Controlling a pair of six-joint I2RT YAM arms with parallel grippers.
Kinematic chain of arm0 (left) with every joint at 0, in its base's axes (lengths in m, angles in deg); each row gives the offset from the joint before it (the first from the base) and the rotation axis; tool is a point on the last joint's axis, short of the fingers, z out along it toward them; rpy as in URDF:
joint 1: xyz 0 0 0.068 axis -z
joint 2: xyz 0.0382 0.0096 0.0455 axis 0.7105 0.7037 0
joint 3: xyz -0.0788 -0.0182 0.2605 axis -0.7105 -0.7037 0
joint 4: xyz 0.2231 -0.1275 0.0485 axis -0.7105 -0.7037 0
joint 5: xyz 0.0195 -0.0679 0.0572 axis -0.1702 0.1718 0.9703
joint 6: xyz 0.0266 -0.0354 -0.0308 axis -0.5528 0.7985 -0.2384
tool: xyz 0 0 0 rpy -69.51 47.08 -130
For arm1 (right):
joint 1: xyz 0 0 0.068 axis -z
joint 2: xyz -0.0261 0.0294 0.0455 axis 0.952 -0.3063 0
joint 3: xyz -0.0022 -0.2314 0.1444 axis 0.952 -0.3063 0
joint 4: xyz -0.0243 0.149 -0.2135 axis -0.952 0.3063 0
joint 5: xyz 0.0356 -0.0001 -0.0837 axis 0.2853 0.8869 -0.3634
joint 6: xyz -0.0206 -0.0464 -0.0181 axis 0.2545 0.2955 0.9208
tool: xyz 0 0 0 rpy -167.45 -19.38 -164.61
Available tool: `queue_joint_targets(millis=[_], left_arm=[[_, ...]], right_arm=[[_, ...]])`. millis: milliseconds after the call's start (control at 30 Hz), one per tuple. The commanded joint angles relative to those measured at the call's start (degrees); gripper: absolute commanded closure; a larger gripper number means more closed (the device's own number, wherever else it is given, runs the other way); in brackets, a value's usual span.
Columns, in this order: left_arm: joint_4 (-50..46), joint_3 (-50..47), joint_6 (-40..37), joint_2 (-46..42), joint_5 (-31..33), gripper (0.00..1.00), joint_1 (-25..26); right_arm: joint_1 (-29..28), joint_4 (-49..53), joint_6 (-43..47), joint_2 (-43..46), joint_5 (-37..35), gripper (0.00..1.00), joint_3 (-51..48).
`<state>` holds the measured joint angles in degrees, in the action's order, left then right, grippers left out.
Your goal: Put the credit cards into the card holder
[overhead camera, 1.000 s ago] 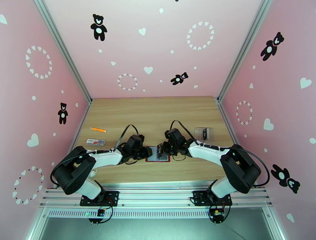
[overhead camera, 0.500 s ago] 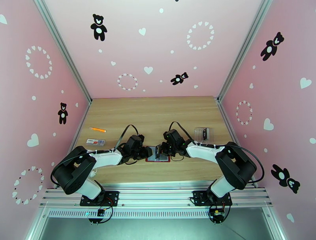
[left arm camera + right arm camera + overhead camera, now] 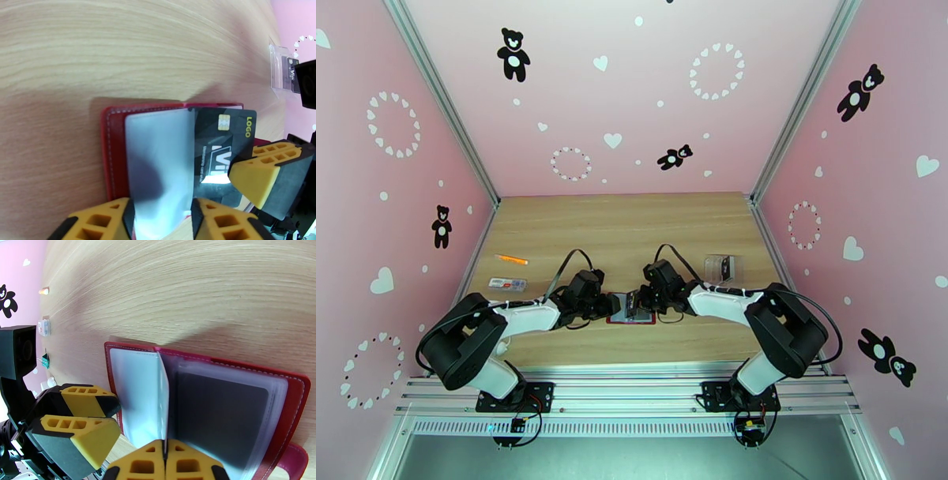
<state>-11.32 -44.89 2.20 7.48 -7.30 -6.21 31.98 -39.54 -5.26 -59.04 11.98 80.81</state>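
Pink-walled booth, wooden table (image 3: pixel 632 229). Nearest, at the front edge: left arm (image 3: pixel 521 316) and right arm (image 3: pixel 727 300), both folded at the elbow, stretched low and inward, wrists nearly meeting at mid-table. Between them, open and flat on the wood: holder (image 3: pixel 632 319).

Left gripper (image 3: pixel 162 223): reaches over the holder from its left, jaws about half apart, grey sleeve (image 3: pixel 160 158) filling the gap from pad to pad; pinched or merely straddled, cannot tell. Right gripper (image 3: pixel 165 461): clamped tight on card (image 3: pixel 225 138), raised over the holder's middle.

From the left wrist: card's black face, chip and "LOGO" print, one edge meeting the sleeve's edge. From the right wrist: a thin line edge-on running up from the fingertips, a dark rectangle behind the right-hand sleeves, and the snap tab (image 3: pixel 294 459) at the holder's corner.

Against a second ago: right elbow drawn a little inward, right gripper nudged slightly toward the left one; left arm as before.

Farther out: white-and-red strip (image 3: pixel 507 283) and orange stick (image 3: pixel 511 259) at left, clear case (image 3: pixel 721 267) at right, all well apart from the holder.
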Motion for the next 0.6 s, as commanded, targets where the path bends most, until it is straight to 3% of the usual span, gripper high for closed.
queue_joint_targets(millis=[0,200,567], left_arm=[[-6.12,-0.3,-1.67,-0.6,2.74,0.56,-0.31],[-6.44,-0.27,-1.97,-0.37,2.97,0.56,-0.38],[-6.38,-0.38,-1.87,-0.76,2.88,0.55,-0.33]], right_arm=[[-0.6,3.32,0.91,-1.95,-1.08,0.97,-0.49],[-0.66,5.18,1.9,-1.92,-1.89,0.84,0.45],[-0.87,8.52,3.18,-2.56,-3.31,0.76,2.62]])
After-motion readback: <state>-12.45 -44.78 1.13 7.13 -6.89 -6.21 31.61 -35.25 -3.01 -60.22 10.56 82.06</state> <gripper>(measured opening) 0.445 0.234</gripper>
